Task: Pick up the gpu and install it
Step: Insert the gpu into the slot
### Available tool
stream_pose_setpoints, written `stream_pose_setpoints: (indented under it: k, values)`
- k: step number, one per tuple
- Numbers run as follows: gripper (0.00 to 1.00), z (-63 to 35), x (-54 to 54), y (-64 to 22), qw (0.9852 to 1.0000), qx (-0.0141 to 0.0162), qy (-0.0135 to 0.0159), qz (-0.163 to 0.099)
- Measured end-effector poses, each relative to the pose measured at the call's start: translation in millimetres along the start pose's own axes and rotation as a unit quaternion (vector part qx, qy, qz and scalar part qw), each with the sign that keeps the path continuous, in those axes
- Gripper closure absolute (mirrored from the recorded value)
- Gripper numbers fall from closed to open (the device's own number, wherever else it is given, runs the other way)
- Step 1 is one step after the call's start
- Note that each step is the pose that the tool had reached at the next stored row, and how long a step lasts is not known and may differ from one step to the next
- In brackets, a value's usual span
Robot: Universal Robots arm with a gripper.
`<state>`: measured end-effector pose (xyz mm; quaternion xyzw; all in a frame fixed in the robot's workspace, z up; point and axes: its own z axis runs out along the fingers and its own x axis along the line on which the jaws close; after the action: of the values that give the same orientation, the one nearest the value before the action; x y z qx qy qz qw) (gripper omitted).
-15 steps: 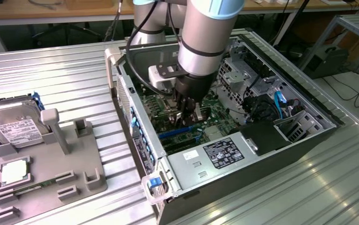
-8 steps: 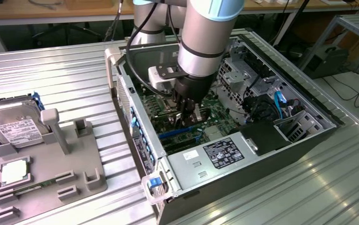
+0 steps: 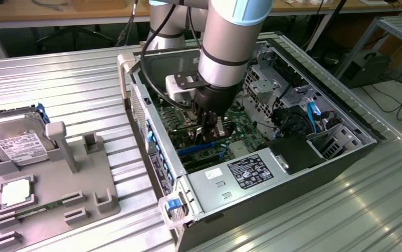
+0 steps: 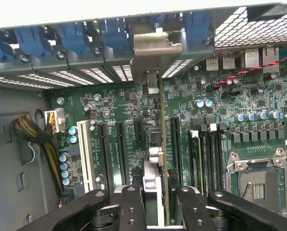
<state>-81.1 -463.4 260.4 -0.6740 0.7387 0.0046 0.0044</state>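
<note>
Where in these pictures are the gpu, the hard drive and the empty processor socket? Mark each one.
gpu (image 4: 155, 45): wrist view, on its silvery metal end bracket.
hard drive (image 3: 17, 143): exterior view, on its white label.
processor socket (image 4: 259, 187): wrist view, on the middle of the open socket.

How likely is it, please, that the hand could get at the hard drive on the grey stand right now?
Probably not: the hand is deep inside the computer case, shut on the gpu. The hard drive itself sits uncovered on its stand.
</note>
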Motion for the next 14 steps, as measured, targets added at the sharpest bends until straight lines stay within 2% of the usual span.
stream_pose_setpoints:
  k: [14]
  values:
    - [0.7, 7.7, 0.3, 3.1, 1.0, -0.0028, 0.0002, 0.002]
